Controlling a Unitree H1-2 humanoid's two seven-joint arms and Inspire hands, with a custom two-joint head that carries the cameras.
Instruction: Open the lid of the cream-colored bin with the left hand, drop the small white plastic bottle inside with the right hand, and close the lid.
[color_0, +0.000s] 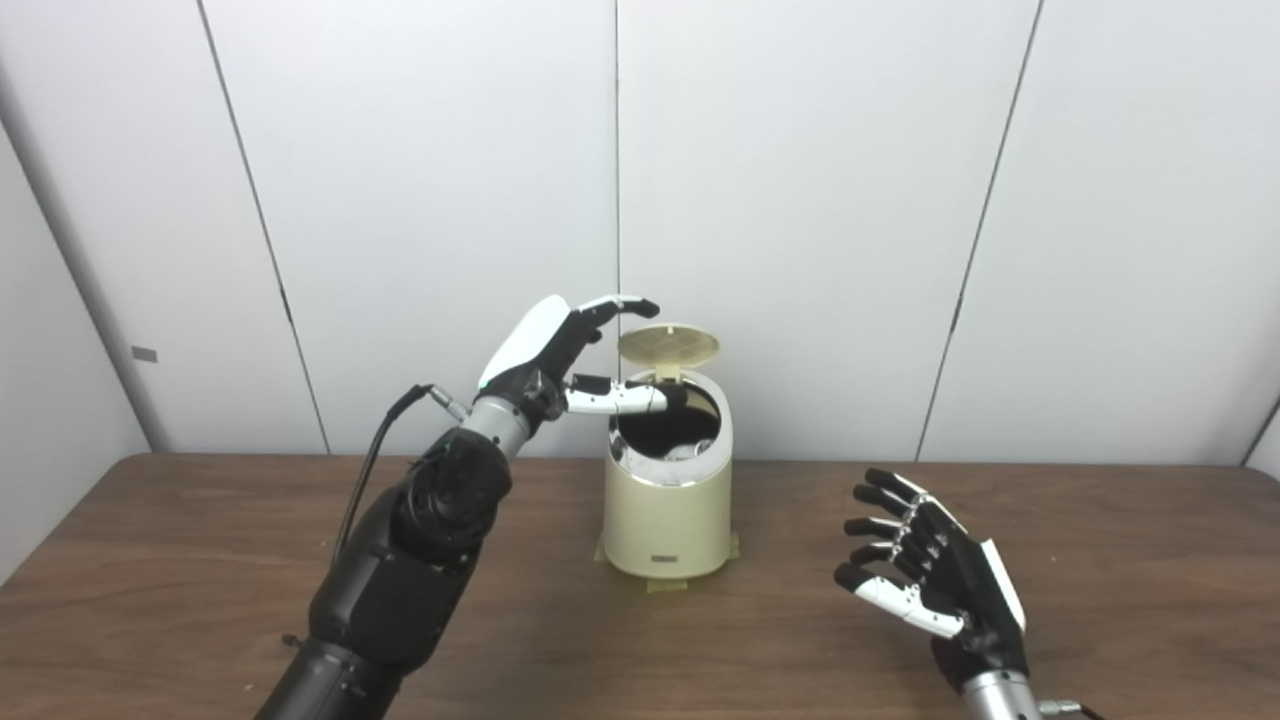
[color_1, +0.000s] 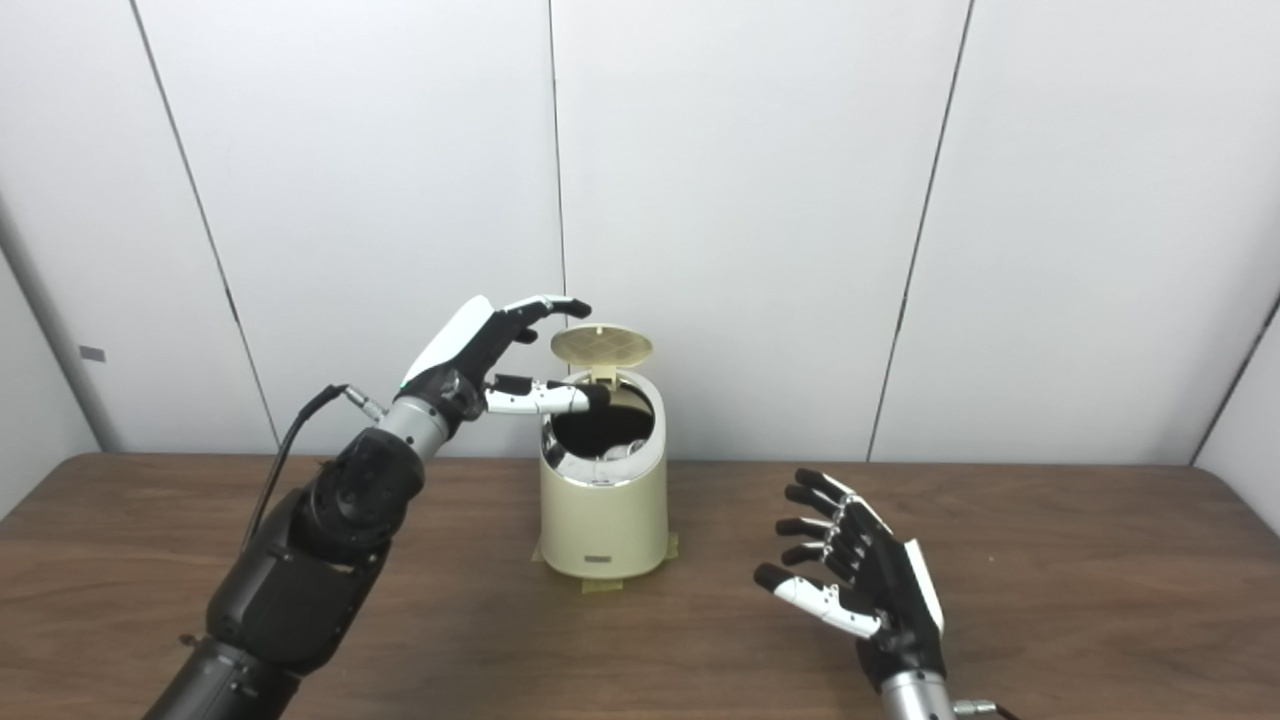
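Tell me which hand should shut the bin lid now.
Left. The left hand is raised beside the upright lid, fingers arched just above it. The right hand is open, low over the table, well clear of the bin.

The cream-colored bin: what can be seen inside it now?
With the lid up, the bin shows a dark cavity with something pale low at its front edge, perhaps the bottle. The rim hides everything deeper.
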